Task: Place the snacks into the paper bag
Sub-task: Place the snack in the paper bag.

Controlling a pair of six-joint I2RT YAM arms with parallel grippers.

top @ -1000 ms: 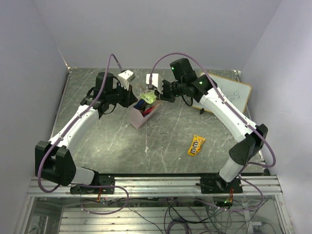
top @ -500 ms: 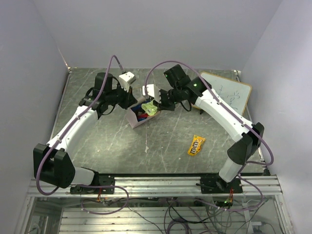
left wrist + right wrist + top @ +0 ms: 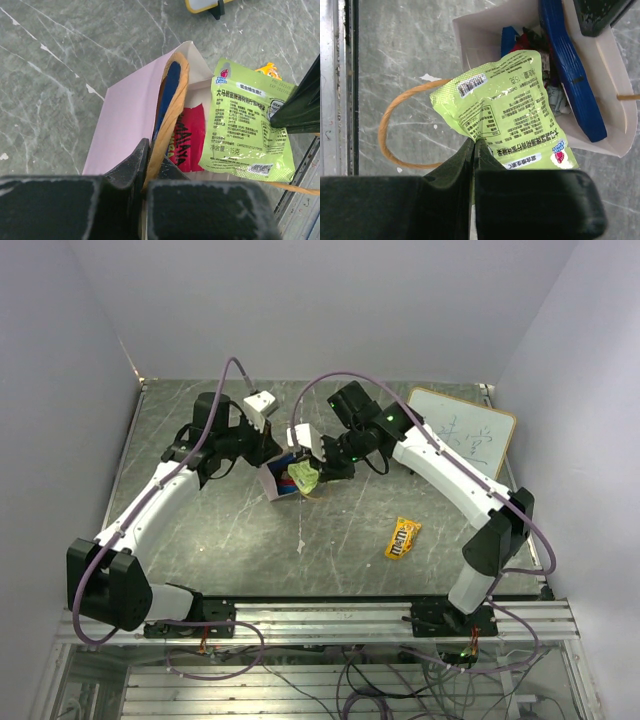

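Observation:
The pale pinkish paper bag [image 3: 273, 480] stands mid-table, mouth open. My left gripper [image 3: 150, 165] is shut on its wall [image 3: 127, 115] and orange handle. My right gripper [image 3: 474, 147] is shut on the edge of the light green packet [image 3: 510, 112] and holds it over the bag's mouth [image 3: 600, 75]; the packet also shows from above [image 3: 304, 476] and in the left wrist view [image 3: 245, 125]. Inside the bag lie a dark blue packet [image 3: 567, 75] and a pink-red packet [image 3: 187, 135]. The yellow M&M's packet [image 3: 402, 537] lies on the table to the right. Other snacks are hidden.
A white scribbled board [image 3: 462, 435] on a stand is at the back right. The bag's loose orange handle [image 3: 387, 127] loops over the grey stone-patterned table [image 3: 220, 530]. A metal rail [image 3: 330, 615] runs along the near edge.
My right gripper has carried the green packet down, from above the bag to its mouth. The bag and my left gripper barely moved.

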